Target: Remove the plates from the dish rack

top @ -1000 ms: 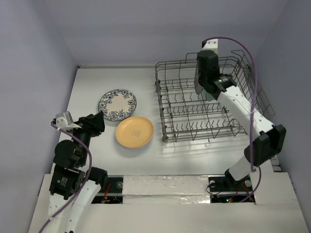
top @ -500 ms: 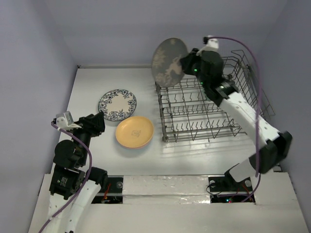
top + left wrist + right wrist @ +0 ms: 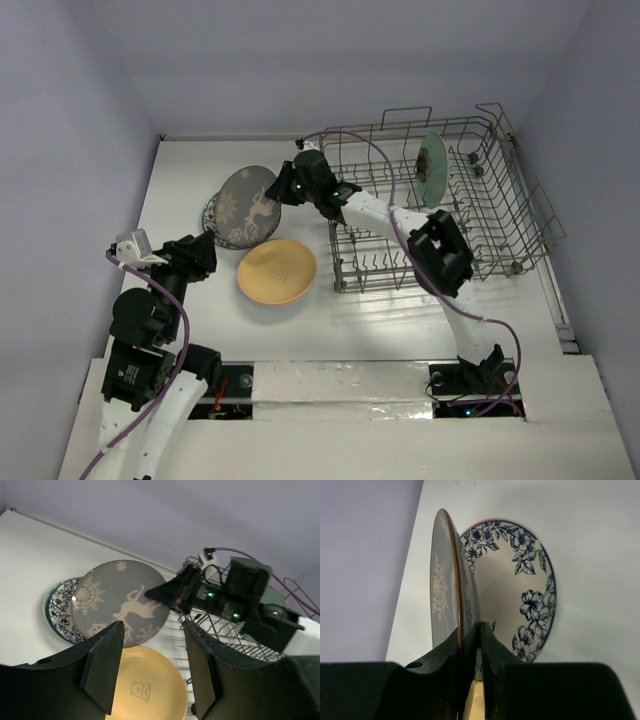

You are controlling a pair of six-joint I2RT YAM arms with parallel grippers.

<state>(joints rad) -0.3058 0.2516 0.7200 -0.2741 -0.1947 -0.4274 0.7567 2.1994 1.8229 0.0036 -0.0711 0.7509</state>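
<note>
Clamped with the right gripper (image 3: 288,187) on the rim of a grey plate (image 3: 248,204) — jaws pressed tight on either face, plainly so in the edge-on view from the right wrist. Patterned on the grey face with a pale deer and snowflakes. Held out beyond the fingertips, tilted, above the worktop (image 3: 180,170) and clear of the rack (image 3: 500,215). Overlapping a blue-patterned plate (image 3: 212,222) lying flat just below and past the gripper; cannot tell whether touching it.

On the base side of the right gripper, just beside the grey plate's lower edge: a yellow plate (image 3: 277,272), flat on the worktop, with a small bear print at its centre. Behind the right gripper and well apart, inside the rack: one green plate (image 3: 432,168), upright between the tines near the far end. Right arm reaching out across the rack's near-left corner.

Left gripper (image 3: 153,626) hanging above the worktop with jaws half open and nothing between them — pointed toward the plates. Ahead of its fingertips, the grey plate and the right gripper gripping it; below them, nearer, the yellow plate; off to its left, the blue-patterned plate's exposed rim. Apart from all three.
</note>
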